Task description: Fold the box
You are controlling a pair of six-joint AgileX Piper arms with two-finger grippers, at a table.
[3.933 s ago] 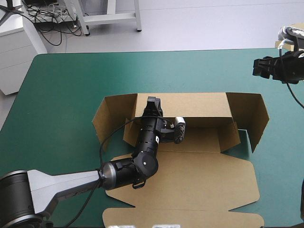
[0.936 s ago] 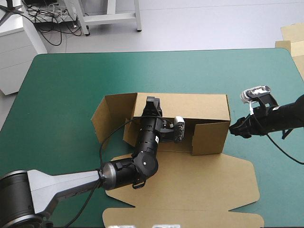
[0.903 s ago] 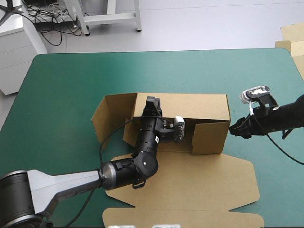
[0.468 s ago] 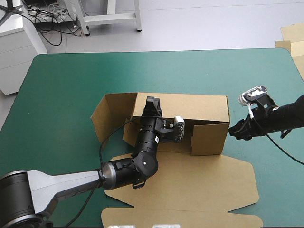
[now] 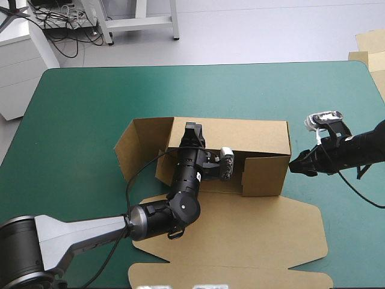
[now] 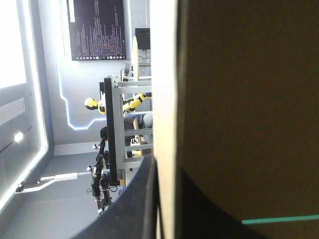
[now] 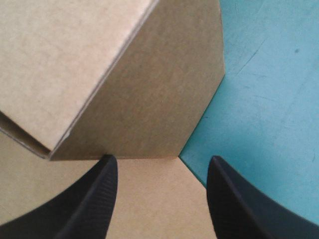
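The brown box [image 5: 228, 135] lies mid-table with its back wall raised. Its right wall [image 5: 264, 174] is folded in and upright. The left flap [image 5: 135, 147] splays outward, and the lid [image 5: 252, 235] lies flat toward the near edge. My left gripper [image 5: 192, 131] is shut on the top of the back wall; in the left wrist view the board [image 6: 249, 99] runs between its black fingers [image 6: 134, 209]. My right gripper [image 5: 295, 167] is open just outside the right wall's near corner. In the right wrist view that wall [image 7: 149, 99] is ahead of the right gripper [image 7: 162, 160].
Bare teal-green cover [image 5: 90, 108] surrounds the box on the left, far and right sides [image 7: 269, 99]. More brown board [image 5: 370, 42] shows beyond the table's far right corner. The lid reaches almost to the table's near edge.
Earlier the right wall lay splayed out and my right arm hung at the far right. Now that wall stands folded in and my right gripper is beside it, hardly moving since. The left gripper has stayed put.
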